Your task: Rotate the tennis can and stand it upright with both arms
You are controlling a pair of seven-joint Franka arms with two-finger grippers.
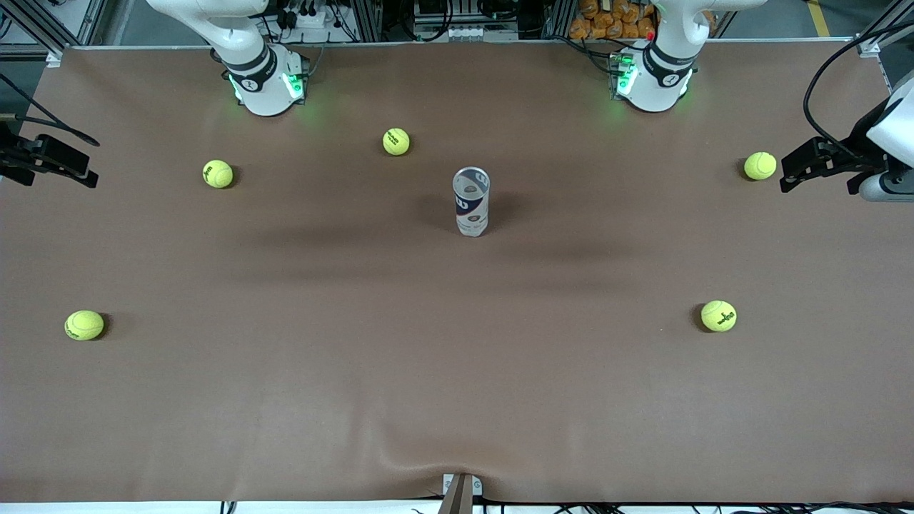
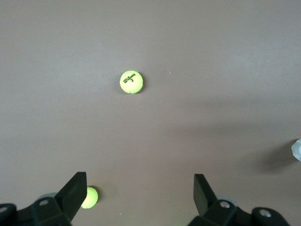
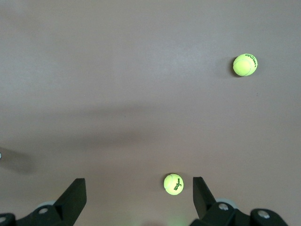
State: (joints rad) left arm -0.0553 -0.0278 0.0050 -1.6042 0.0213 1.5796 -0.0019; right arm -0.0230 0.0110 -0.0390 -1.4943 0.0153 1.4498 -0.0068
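Front view shows the tennis can (image 1: 471, 200) already standing on end at the middle of the desk (image 1: 457, 400), open mouth up, touched by nothing. Five tennis balls ring it; the closest one (image 1: 396, 141) sits at about ten o'clock from it. My left pincer (image 1: 821, 165) hangs spread over that arm's end of the desk, my right pincer (image 1: 50, 160) spread over its own end. I judge the uprighting done; next I need only stay clear.
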